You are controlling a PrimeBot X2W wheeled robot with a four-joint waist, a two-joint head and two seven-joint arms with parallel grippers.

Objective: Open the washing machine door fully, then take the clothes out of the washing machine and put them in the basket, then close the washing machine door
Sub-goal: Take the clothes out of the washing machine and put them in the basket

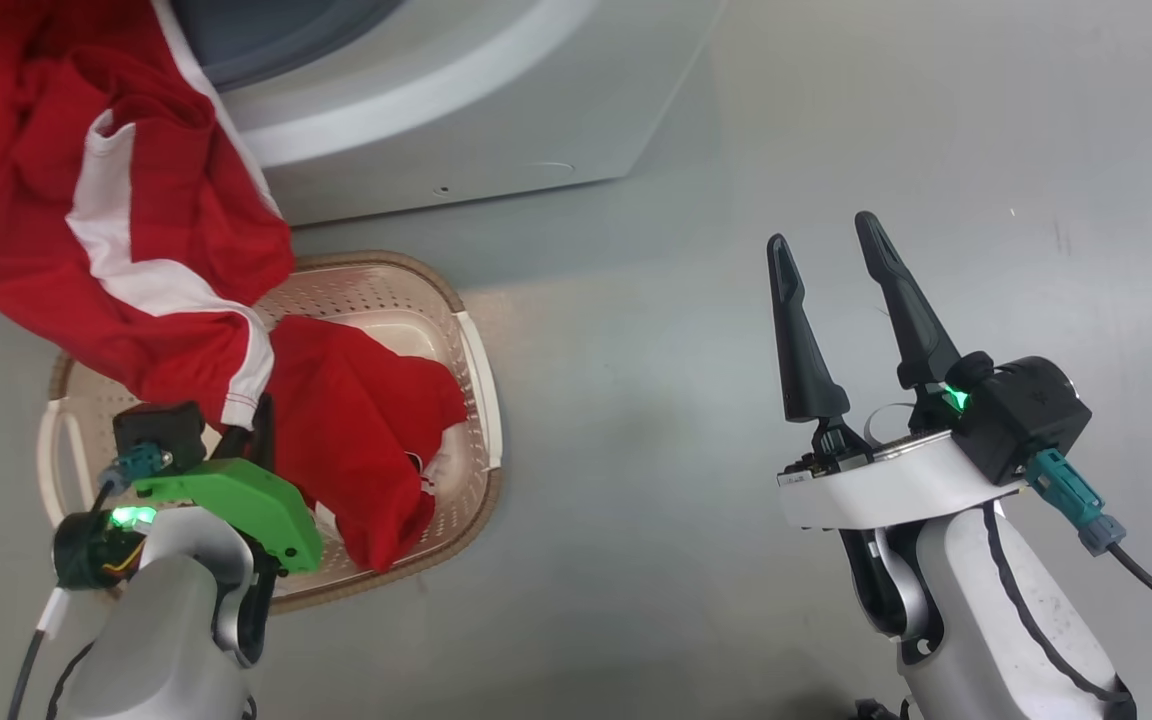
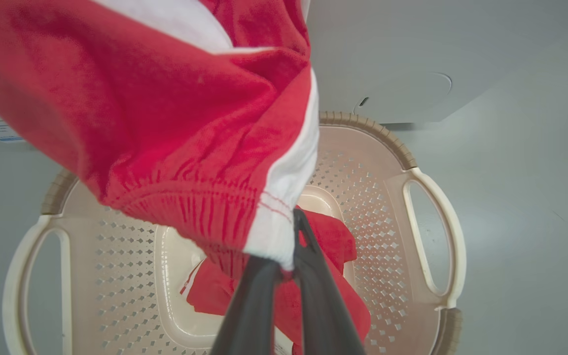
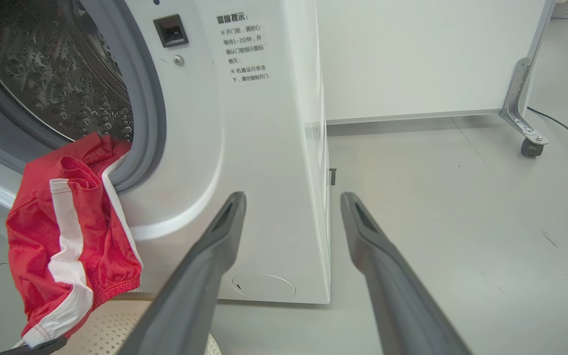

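Note:
The clothes point(image 1: 136, 200), red with white stripes, hang out of the washing machine point(image 1: 456, 130) and down over the basket point(image 1: 481, 400). My left gripper point(image 1: 258, 432) is shut on the white-trimmed hem just above the basket. More red fabric point(image 1: 366, 450) lies inside the basket. In the left wrist view my left gripper point(image 2: 284, 246) pinches the hem of the clothes point(image 2: 165, 123) over the basket point(image 2: 432, 227). My right gripper point(image 1: 822, 232) hovers open over the floor to the right. The right wrist view has my right gripper point(image 3: 292, 197) facing the washing machine point(image 3: 264, 148), its steel drum point(image 3: 42, 64) uncovered, the clothes point(image 3: 67, 231) draped from it. The washing machine door is out of view.
The basket stands on the grey floor point(image 1: 696, 560) right before the machine's front. A white panel on a castor foot point(image 3: 530, 143) stands behind the machine on the right, with a cable point(image 3: 565, 130) on the floor beside it. Open floor lies to the right.

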